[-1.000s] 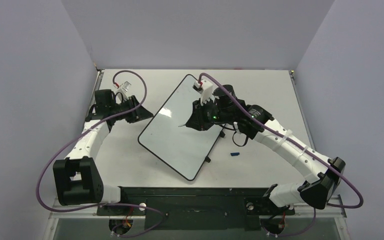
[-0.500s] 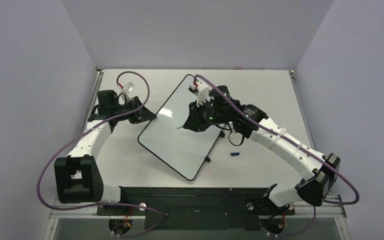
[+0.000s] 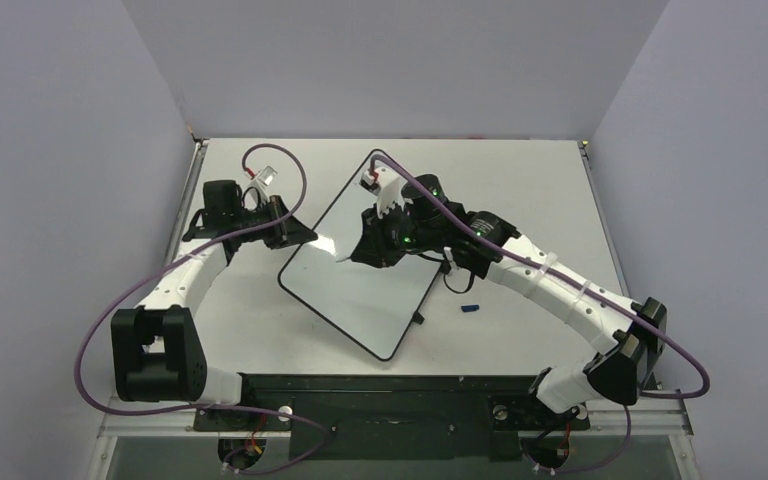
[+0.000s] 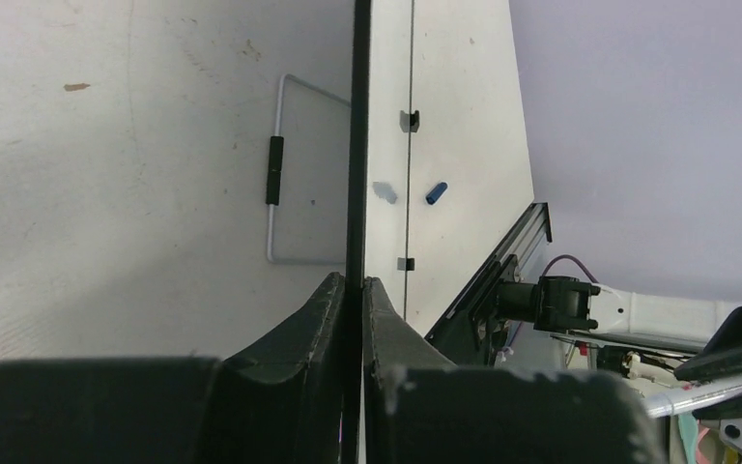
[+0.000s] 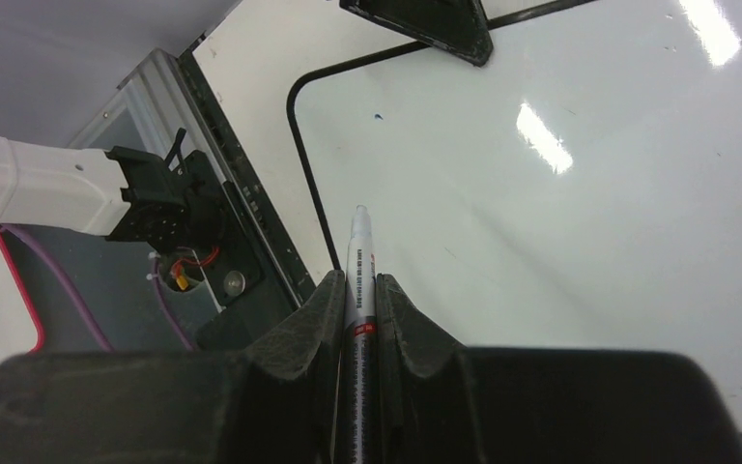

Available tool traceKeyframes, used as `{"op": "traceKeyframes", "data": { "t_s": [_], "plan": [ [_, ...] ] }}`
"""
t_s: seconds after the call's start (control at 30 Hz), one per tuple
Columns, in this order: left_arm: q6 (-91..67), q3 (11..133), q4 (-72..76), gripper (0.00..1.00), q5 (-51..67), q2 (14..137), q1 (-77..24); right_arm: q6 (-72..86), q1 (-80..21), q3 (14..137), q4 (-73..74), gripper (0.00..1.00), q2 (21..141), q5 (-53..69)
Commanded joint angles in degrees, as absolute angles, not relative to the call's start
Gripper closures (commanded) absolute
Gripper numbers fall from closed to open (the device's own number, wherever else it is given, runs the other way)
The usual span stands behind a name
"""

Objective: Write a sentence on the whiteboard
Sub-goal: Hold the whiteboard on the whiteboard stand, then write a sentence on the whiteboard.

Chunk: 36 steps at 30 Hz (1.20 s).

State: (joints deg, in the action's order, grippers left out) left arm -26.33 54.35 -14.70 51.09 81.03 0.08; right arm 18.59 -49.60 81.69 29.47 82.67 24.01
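Left claw (image 4: 356, 286) clenched on one whiteboard (image 3: 360, 298) rim, right claw (image 5: 359, 286) around one marker (image 5: 358, 244).

Top cam is looking down from above the near edge at the whole worktop (image 3: 530, 180). Left wrist cam is sighting past left claw (image 4: 353, 282) along the whiteboard (image 4: 357, 145) edge, toward near right. Right wrist cam, close behind right claw (image 5: 359, 285) and marker (image 5: 358, 251), is facing near left. All three are sharing the whiteboard.

Whiteboard (image 3: 360, 290), glossy white, thin blk rim, rounded corners, set diagonal

walls (image 3: 380, 60): pale lilac, three sides | tabletop (image 3: 520, 170): matte white (faintly scuffed) | front rail (image 3: 380, 385): black
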Motion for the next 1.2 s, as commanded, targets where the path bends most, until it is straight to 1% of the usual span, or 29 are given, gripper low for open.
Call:
{"op": "traceKeyframes", "data": {
  "t_s": [0.0,0.5,0.8,1.17],
  "plan": [
    [-25.21,55.32,-13.09,1.00,52.56,81.32,-1.67,17.79,-51.31,85.41,25.42,1.00,85.01,23.63],
    [-21.56,56.37,-14.62,1.00,50.51,77.93,-3.46,17.77,-55.22,89.77,24.85,1.00,92.61,19.05],
    [-21.64,57.24,-15.68,1.00,46.79,77.59,-3.42,17.93,-55.42,90.52,24.87,1.00,93.13,18.35],
    [-23.20,55.92,-12.74,1.00,46.52,75.11,-3.52,17.34,-55.63,90.01,24.82,1.00,92.42,15.76]
  ]
}}
